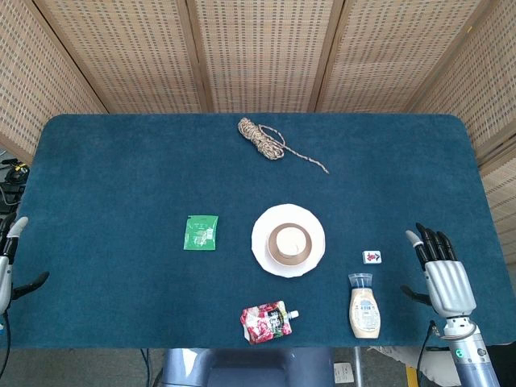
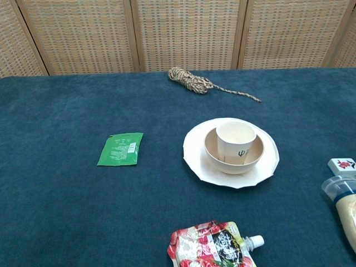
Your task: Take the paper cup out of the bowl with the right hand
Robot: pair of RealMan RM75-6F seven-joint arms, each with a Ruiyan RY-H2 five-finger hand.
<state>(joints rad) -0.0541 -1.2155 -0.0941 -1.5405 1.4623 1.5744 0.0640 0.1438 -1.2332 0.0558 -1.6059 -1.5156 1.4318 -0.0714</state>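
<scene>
The paper cup (image 2: 236, 143) is found standing upright inside the bowl (image 2: 212, 151), which itself rests on a white plate (image 2: 194, 156) near the middle of the blue surface (image 1: 121, 201). From the right hand (image 1: 442, 278), the cup lies forward and well off toward the robot's left, with a sauce bottle (image 1: 364, 305) and a small tile (image 1: 372, 257) lying between hand and plate. The right hand is seen near the right front edge of the surface, its fingers (image 1: 429, 239) spread apart and extended, with nothing held. Only a part of the left hand (image 1: 10, 258) is shown at the far left edge; it is open, its thumb spread away from the fingers. The right hand is judged the nearer of the two to the cup.

The cup's long axis is vertical, its open mouth facing up, so a grasp around the wall from the side or over the rim is likely called for. The cup is seen as cream-white, with a small dark mark on its wall, and its rim rises clearly above the bowl's edge.
</scene>
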